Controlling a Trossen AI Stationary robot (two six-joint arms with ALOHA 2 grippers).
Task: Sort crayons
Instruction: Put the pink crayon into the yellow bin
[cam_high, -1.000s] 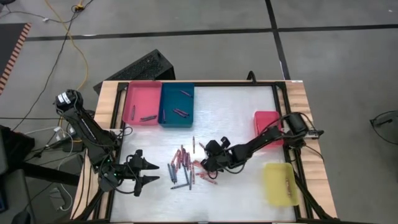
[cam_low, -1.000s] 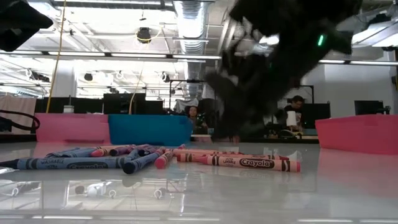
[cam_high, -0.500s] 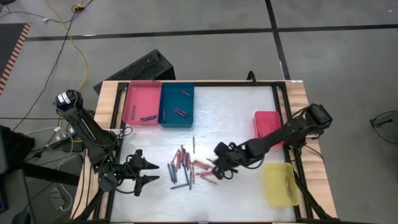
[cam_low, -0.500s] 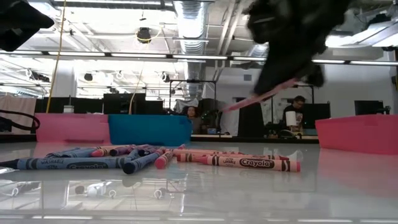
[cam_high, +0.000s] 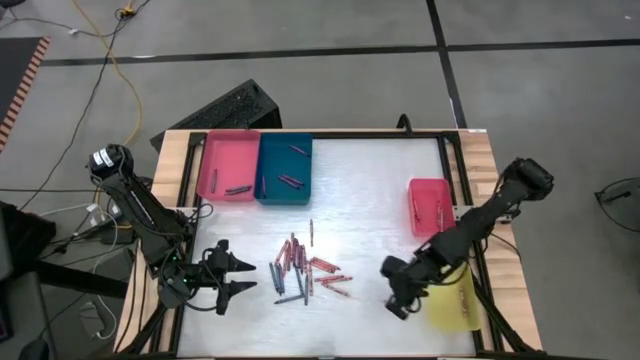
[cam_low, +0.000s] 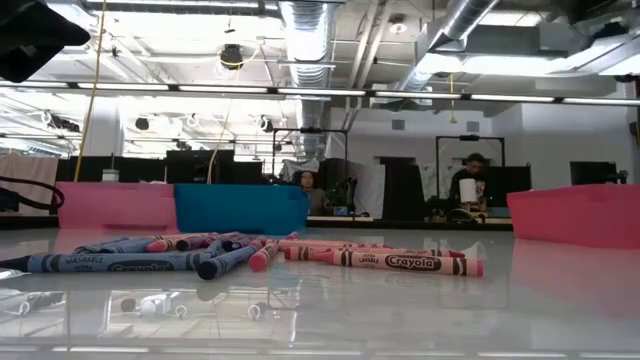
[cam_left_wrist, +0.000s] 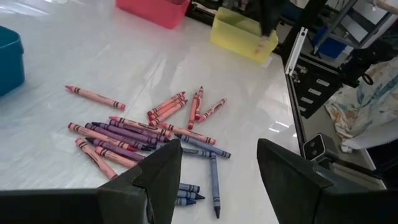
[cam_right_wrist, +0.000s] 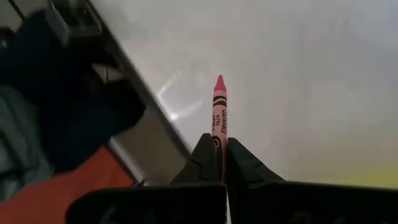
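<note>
High view: the crayons (cam_high: 303, 269) lie in a loose heap on the white table (cam_high: 370, 180), near its front middle, clear of every tray. A pink tray (cam_high: 226, 165) and a blue tray (cam_high: 285, 168) stand touching side by side at the far left edge, each with a few sticks inside. A red tray (cam_high: 431, 205) sits at the right edge, and a yellow tray (cam_high: 452, 297) nearer the front on that same side. The right gripper (cam_high: 395, 303) hangs just beside the yellow tray, between it and the heap, its fingers pinched narrow on a single pink crayon (cam_right_wrist: 218, 112) that juts forward past the tips. The left gripper (cam_high: 246, 277) waits at the front left, close to the heap, fingers half open and holding nothing. Bare tabletop lies open between the heap and the far trays, and across the middle toward the red tray. From table height, nothing stands between the crayons and the trays behind them.
</note>
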